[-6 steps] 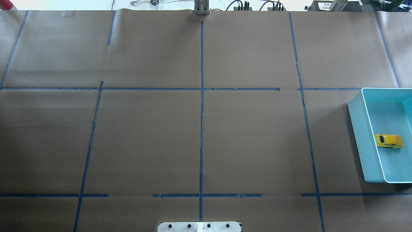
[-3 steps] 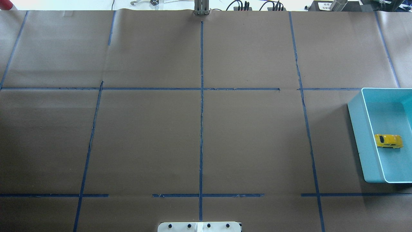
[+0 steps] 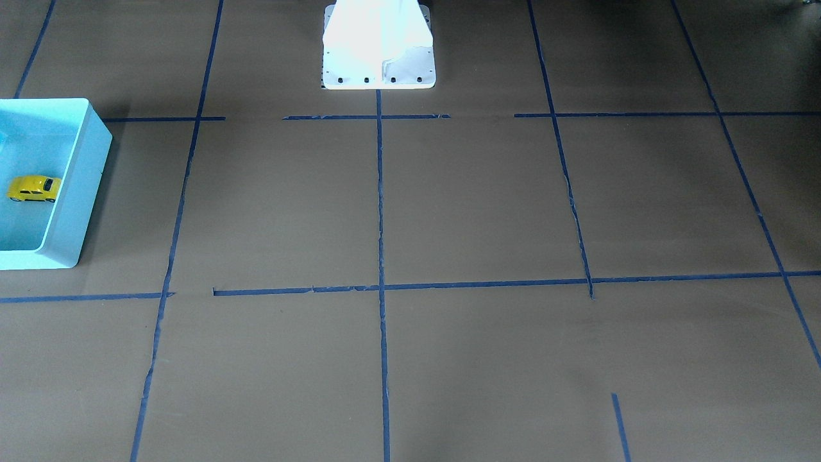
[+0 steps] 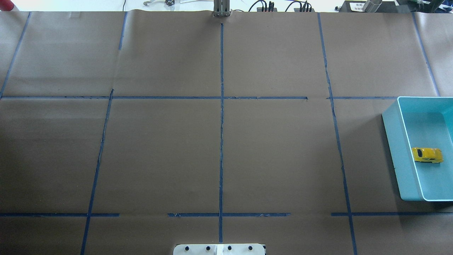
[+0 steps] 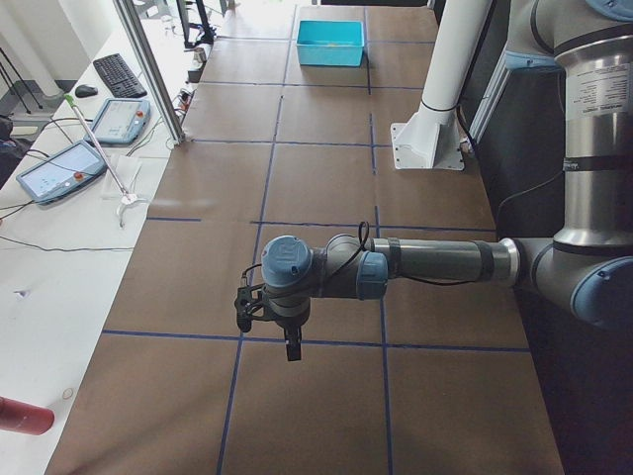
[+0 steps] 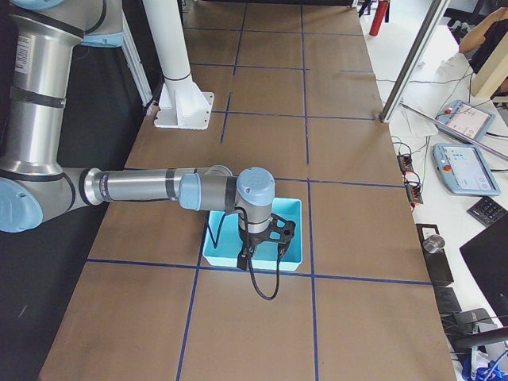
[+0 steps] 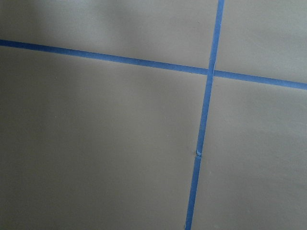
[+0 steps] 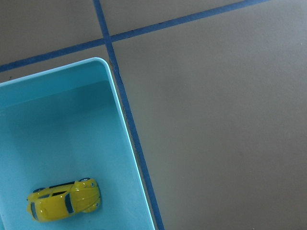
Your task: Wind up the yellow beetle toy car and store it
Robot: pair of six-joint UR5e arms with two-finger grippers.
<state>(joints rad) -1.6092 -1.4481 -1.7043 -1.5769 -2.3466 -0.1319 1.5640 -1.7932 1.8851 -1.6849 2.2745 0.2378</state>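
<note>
The yellow beetle toy car (image 4: 427, 155) lies inside the turquoise bin (image 4: 391, 152) at the table's right edge, close to the bin's inner wall. It also shows in the front view (image 3: 33, 188) and in the right wrist view (image 8: 62, 200). My right gripper (image 6: 260, 254) hangs above the bin (image 6: 214, 258), apart from the car. My left gripper (image 5: 267, 332) hovers over bare table far from the bin (image 5: 330, 45). Both grippers show only in the side views, so I cannot tell whether they are open or shut.
Brown paper with blue tape lines (image 4: 221, 141) covers the table. The robot's white base (image 3: 378, 45) stands at the near middle edge. Tablets, a keyboard and cables (image 5: 94, 129) lie beyond the far edge.
</note>
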